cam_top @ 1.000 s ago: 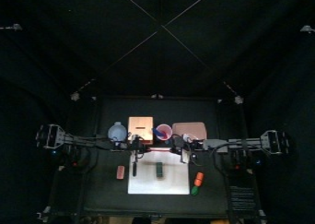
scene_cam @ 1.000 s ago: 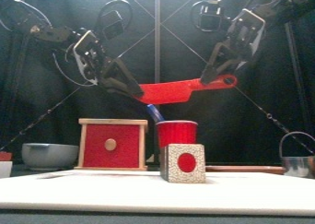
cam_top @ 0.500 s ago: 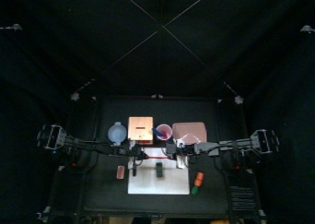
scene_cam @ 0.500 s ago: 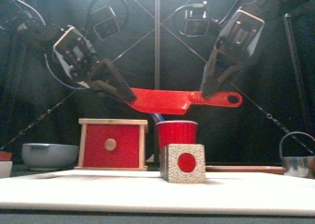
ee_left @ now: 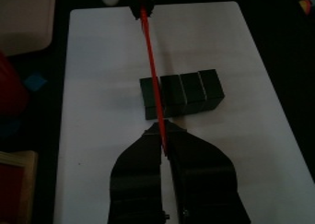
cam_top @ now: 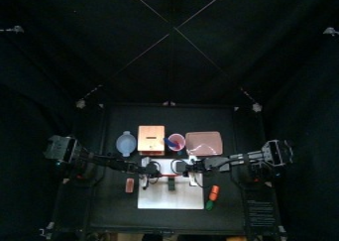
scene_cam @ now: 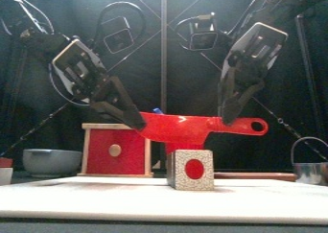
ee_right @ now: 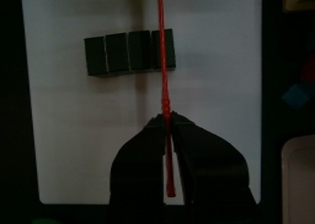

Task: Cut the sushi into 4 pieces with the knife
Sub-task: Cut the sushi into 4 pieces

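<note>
The red toy knife hangs level, a little above the sushi roll, whose red and white end faces the front. My left gripper is shut on the blade tip, and my right gripper is shut on the handle. In the left wrist view the knife shows edge-on, running across the dark roll on the white cutting board. The right wrist view has the knife over the roll near one end. From above, the knife spans both grippers.
Behind the board stand the blue-grey bowl, the wooden box with a red drawer front, the red cup and the pink tray. An orange toy lies right of the board, a small red one left.
Both grippers have carried the knife downward and toward the table's front, from above the cup to just over the roll. The knife has levelled out.
</note>
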Robot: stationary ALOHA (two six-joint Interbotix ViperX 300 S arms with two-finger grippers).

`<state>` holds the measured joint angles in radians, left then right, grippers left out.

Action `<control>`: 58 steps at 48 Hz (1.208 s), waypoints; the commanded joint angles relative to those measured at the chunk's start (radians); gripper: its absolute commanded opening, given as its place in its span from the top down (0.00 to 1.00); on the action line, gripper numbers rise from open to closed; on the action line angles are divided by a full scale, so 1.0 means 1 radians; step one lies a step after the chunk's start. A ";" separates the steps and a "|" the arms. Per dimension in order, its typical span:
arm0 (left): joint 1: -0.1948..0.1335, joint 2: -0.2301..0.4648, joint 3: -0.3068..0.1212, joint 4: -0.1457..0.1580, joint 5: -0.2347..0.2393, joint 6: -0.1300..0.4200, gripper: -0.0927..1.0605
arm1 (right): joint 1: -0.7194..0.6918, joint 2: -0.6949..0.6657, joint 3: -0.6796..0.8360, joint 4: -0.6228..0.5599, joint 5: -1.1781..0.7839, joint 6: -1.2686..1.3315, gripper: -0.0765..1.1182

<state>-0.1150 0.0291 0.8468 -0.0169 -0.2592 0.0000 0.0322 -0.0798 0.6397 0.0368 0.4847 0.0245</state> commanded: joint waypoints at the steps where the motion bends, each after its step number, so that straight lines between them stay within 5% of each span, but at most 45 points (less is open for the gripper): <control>1: -0.009 0.006 -0.020 -0.009 -0.003 0.002 0.65 | -0.008 0.000 -0.017 -0.006 0.003 -0.002 0.67; 10: -0.017 0.020 -0.014 -0.057 -0.002 0.005 0.65 | -0.003 0.015 -0.028 -0.009 0.003 -0.002 0.67; 47: -0.046 0.060 -0.017 -0.083 0.020 0.003 0.65 | 0.026 0.054 -0.046 -0.002 0.012 0.002 0.67; 58: -0.041 0.144 -0.031 -0.098 0.020 0.003 0.65 | 0.032 0.147 -0.021 0.020 -0.021 0.000 0.67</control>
<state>-0.1534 0.1549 0.8268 -0.1120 -0.2439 0.0000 0.0629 0.0598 0.6090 0.0537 0.4663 0.0261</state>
